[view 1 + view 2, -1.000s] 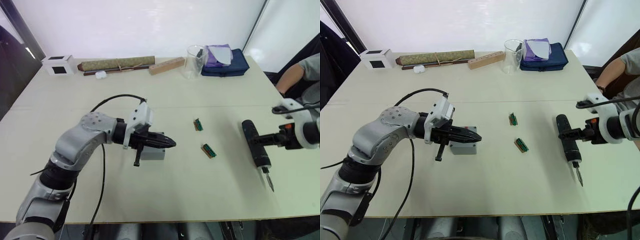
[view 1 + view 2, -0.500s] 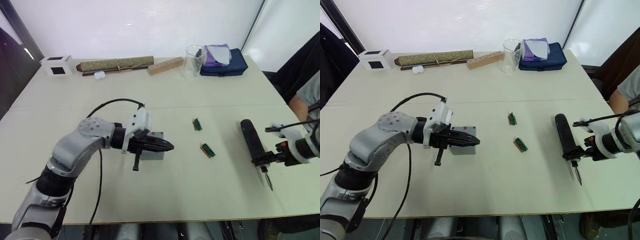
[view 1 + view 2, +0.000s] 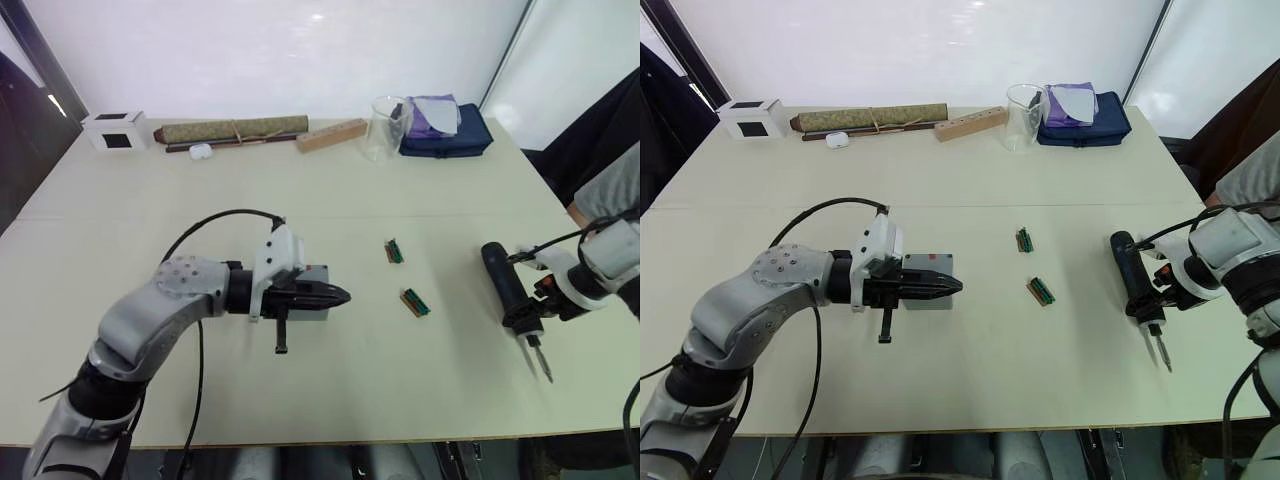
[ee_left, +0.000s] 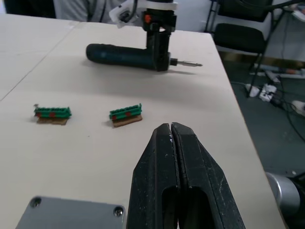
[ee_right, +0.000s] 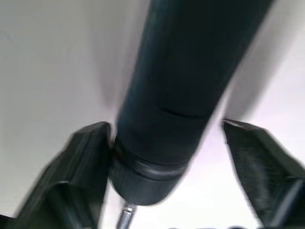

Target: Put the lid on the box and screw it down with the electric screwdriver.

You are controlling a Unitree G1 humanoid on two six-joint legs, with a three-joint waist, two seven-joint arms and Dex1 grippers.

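The electric screwdriver (image 5: 186,90), rigid and probably smooth enough to roll, lies between the right gripper (image 5: 167,191)'s wide-spread fingers (image 5: 76,176), best gripped mid-barrel; the left gripper (image 4: 172,143)'s fingers are pressed together, empty.

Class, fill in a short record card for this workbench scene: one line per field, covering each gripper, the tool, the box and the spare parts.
left gripper: shut, empty, over the box
right gripper: open, straddling the electric screwdriver's bit end
electric screwdriver: lying on the table
box: lid on, two corner screws visible
green terminal blocks: two, between box and screwdriver
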